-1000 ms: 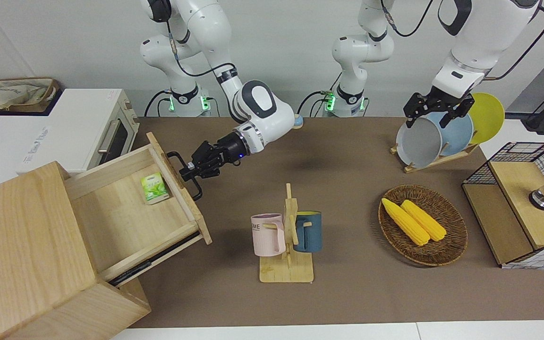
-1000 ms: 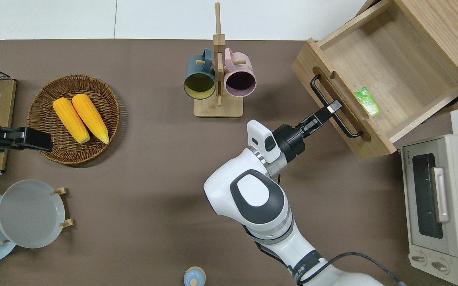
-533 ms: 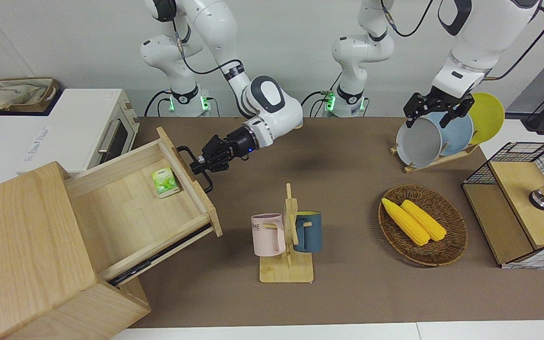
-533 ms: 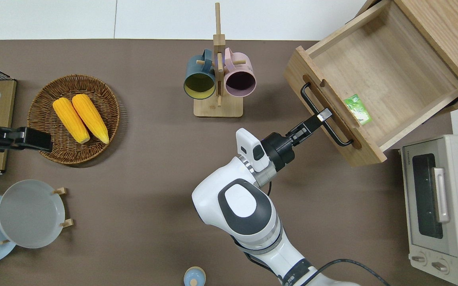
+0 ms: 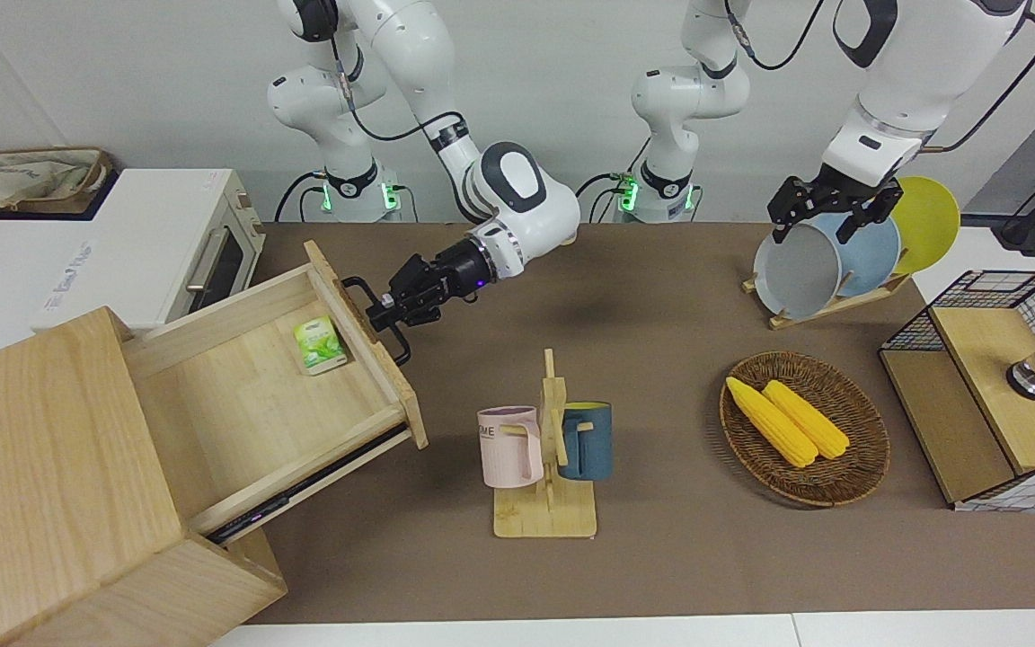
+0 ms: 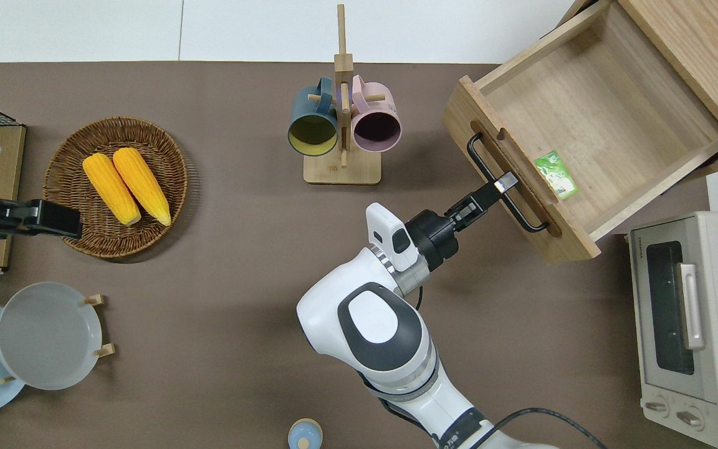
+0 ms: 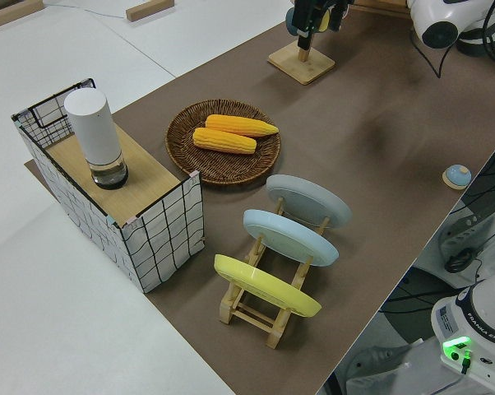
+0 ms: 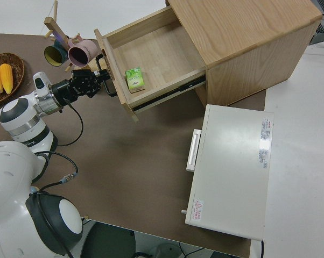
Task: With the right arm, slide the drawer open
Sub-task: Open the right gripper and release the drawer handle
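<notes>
One black two-finger right gripper (image 6: 503, 186) pinches the black metal bar handle (image 6: 501, 186) of the wide light-wood drawer (image 6: 589, 134), pulled far out at two o'clock overhead; left arm parked.

Bright even light, soft shadows, sharp focus
</notes>
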